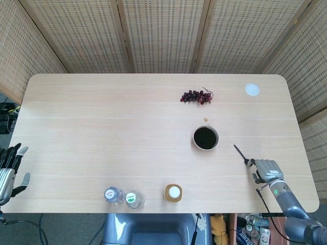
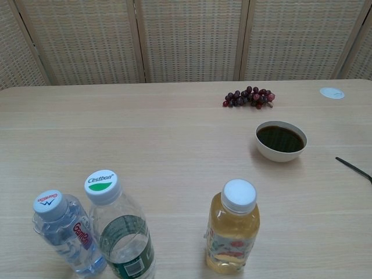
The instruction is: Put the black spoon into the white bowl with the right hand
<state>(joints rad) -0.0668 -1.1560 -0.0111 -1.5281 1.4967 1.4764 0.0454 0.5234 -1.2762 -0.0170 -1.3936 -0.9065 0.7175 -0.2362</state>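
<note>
The white bowl (image 1: 205, 138) (image 2: 281, 140), dark inside, stands right of the table's middle. The black spoon (image 1: 241, 154) lies slanted to the bowl's right, its thin end pointing toward the bowl. In the chest view only part of the spoon (image 2: 351, 167) shows at the right border. My right hand (image 1: 266, 169) sits at the spoon's near end by the table's front right, fingers curled over it; the grip itself is small and partly hidden. My left hand (image 1: 9, 171) hangs off the table's left front corner with fingers apart, holding nothing.
A bunch of dark grapes (image 1: 197, 96) (image 2: 249, 97) lies behind the bowl. A white disc (image 1: 251, 89) sits at the far right corner. Two water bottles (image 1: 114, 194) (image 1: 134, 199) and a yellow drink bottle (image 1: 173, 193) stand along the front edge.
</note>
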